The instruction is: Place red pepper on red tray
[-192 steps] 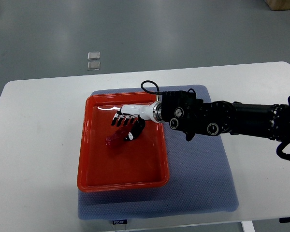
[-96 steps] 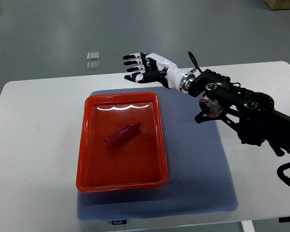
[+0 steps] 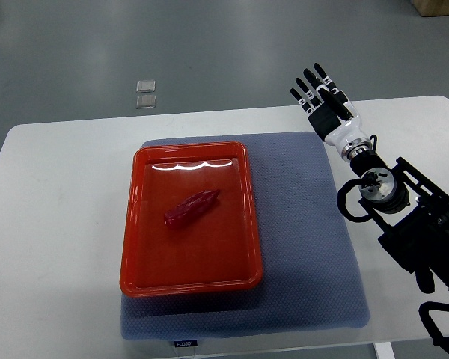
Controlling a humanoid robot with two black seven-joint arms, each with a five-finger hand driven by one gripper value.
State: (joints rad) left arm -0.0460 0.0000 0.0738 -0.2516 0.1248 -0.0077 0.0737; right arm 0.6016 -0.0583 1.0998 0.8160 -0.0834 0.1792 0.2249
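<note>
A dark red pepper (image 3: 191,209) lies on its side in the middle of the red tray (image 3: 135,247), which sits on a blue-grey mat on the white table. My right hand (image 3: 323,99) is raised over the table's far edge, well to the right of the tray, its black and white fingers (image 3: 311,84) spread and holding nothing. Its arm (image 3: 404,224) runs down to the lower right corner. No left arm shows.
The blue-grey mat (image 3: 307,247) reaches beyond the tray to the right and front. White tabletop (image 3: 52,224) lies on both sides. Two small clear squares (image 3: 144,93) rest on the grey floor beyond the table.
My right hand let go of the pepper in the tray, lifted away, and swung back to the right with fingers spread. The pepper stays in the tray.
</note>
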